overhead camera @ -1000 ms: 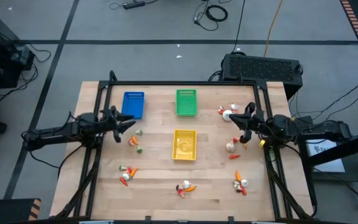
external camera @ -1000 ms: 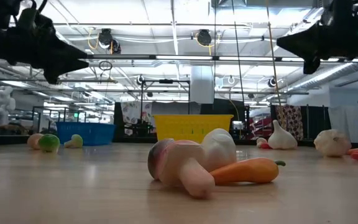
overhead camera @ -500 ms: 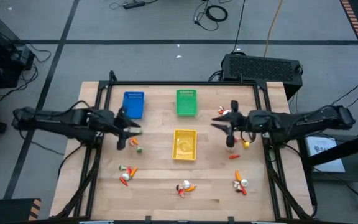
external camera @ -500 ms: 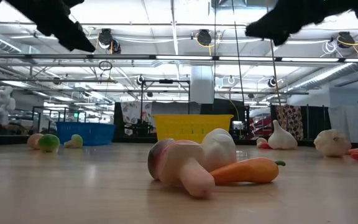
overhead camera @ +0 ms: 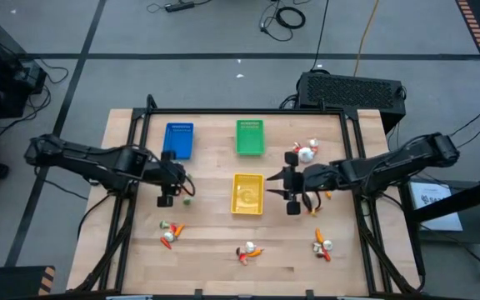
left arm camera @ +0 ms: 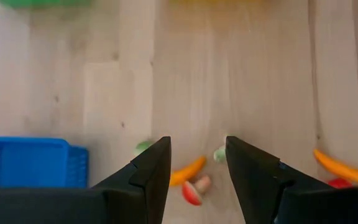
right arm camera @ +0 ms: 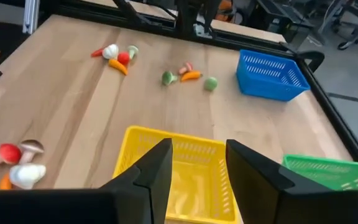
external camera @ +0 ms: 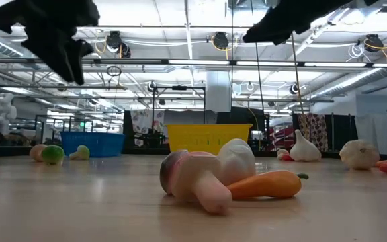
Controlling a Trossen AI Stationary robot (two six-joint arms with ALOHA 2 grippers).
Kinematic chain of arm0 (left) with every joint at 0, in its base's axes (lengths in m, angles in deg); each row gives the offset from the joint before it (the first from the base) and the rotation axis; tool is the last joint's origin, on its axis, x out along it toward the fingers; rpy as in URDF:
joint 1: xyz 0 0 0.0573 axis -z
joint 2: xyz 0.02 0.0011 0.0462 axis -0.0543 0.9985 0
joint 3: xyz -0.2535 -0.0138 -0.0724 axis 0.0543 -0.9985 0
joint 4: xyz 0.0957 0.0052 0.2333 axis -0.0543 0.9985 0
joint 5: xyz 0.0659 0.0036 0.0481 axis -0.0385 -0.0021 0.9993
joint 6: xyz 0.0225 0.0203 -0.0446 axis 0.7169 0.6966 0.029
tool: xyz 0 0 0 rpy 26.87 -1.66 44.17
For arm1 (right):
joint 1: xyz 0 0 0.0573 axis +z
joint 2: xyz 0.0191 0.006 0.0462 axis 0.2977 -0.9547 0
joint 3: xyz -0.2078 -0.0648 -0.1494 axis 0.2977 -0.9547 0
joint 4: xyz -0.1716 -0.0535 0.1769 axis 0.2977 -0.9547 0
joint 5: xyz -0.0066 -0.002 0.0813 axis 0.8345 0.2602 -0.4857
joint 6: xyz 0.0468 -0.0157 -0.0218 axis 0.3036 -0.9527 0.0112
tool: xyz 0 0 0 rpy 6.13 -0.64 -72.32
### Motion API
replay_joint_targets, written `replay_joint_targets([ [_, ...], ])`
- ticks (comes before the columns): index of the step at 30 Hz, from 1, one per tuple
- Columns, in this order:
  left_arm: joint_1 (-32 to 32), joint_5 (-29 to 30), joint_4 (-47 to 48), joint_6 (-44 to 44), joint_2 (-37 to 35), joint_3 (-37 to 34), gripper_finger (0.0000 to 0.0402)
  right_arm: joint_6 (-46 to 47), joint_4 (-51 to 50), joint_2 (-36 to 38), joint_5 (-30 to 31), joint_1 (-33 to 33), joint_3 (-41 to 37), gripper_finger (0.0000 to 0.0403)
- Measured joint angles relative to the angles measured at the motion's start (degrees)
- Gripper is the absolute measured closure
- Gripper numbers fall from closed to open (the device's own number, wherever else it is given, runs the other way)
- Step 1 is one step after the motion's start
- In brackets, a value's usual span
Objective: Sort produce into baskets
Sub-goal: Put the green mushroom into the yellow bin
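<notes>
Three baskets rest on the wooden table: blue (overhead camera: pixel 179 140), green (overhead camera: pixel 250 137) and yellow (overhead camera: pixel 247 193). Produce lies in small loose clusters around them. My left gripper (overhead camera: pixel 167 197) hangs open, pointing steeply down above a cluster with an orange carrot (left arm camera: pixel 188 171), a red-capped mushroom (left arm camera: pixel 192 191) and green bits (left arm camera: pixel 220 154). My right gripper (overhead camera: pixel 288 193) stands open at the yellow basket's right side, slanting down over its rim (right arm camera: pixel 173 142). Neither gripper has anything between its fingers.
More produce lies at the near left (overhead camera: pixel 169 234), near middle (overhead camera: pixel 248 250), near right (overhead camera: pixel 322 246) and far right (overhead camera: pixel 305 153). A mushroom (external camera: pixel 190 178) and a carrot (external camera: pixel 267 185) lie close to the low camera. A black metal frame (overhead camera: pixel 150 104) borders the table.
My left gripper has sunk a little, moved toward the table's near edge and tipped from nearly level to steeply down over the left cluster. My right gripper has swung toward the table's left, from the far-right produce to the yellow basket's right side. No produce has moved.
</notes>
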Motion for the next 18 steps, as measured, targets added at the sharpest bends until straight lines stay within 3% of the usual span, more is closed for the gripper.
replay_joint_targets([
  [12, -0.76, -3.30, 0.60, 1.18, 10.05, 0.00, 0.0237, -3.01, 4.28, -3.35, 0.02, 0.00, 0.00, 0.0261],
  [18, -0.52, -0.30, -0.05, 1.12, 11.50, 0.00, 0.0181, -4.43, 4.34, -3.37, 0.04, -0.17, 0.00, 0.0261],
])
